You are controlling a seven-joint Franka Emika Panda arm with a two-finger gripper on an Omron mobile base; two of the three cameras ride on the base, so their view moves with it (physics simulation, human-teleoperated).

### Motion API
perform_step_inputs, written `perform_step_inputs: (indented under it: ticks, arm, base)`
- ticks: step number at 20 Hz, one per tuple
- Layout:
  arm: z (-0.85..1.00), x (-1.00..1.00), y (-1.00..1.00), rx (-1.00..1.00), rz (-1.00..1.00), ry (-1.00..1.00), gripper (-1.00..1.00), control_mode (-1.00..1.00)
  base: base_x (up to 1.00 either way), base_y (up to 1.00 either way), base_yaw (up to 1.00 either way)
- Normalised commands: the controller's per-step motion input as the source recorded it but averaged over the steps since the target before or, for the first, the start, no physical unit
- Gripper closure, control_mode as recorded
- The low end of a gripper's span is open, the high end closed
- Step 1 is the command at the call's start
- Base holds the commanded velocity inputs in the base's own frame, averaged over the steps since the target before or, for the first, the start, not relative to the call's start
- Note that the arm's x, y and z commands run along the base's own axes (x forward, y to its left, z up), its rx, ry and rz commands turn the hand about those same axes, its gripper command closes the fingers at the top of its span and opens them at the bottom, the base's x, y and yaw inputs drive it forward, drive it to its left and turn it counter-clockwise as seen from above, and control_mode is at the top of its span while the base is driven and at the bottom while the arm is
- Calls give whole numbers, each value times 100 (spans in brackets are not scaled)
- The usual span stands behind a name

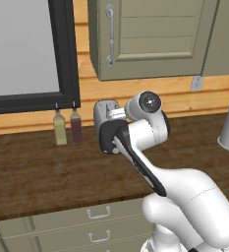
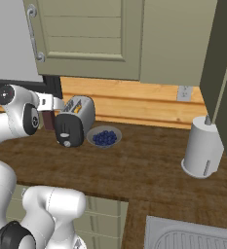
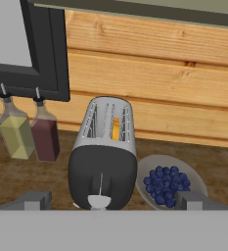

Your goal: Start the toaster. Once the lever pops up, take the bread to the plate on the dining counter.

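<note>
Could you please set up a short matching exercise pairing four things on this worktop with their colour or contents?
Things:
1. rounded silver two-slot toaster
2. shallow grey bowl
3. small bottle nearest the toaster
4. small bottle farther from the toaster

Descriptions:
A. dark red liquid
B. holds blueberries
C. pale yellow-green liquid
D. black end panel, a golden-crusted bread slice in one slot

Pairs: 1-D, 2-B, 3-A, 4-C

A home kitchen: the toaster stands on a wooden worktop over pale drawers, below green wall cupboards, with what looks like a sink nearby.
</note>
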Motion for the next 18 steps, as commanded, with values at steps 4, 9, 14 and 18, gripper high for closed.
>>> perform_step_inputs:
  ticks: [4, 9, 14, 18]
  arm:
    - [0, 0, 0, 0, 0, 0, -100, -100]
    - [0, 0, 0, 0, 0, 0, -100, -100]
    - [0, 0, 0, 0, 0, 0, -100, -100]
    - [0, 0, 0, 0, 0, 0, -100, -100]
  base:
    - [0, 0, 0]
    - [0, 0, 0]
    - [0, 0, 0]
    - [0, 0, 0]
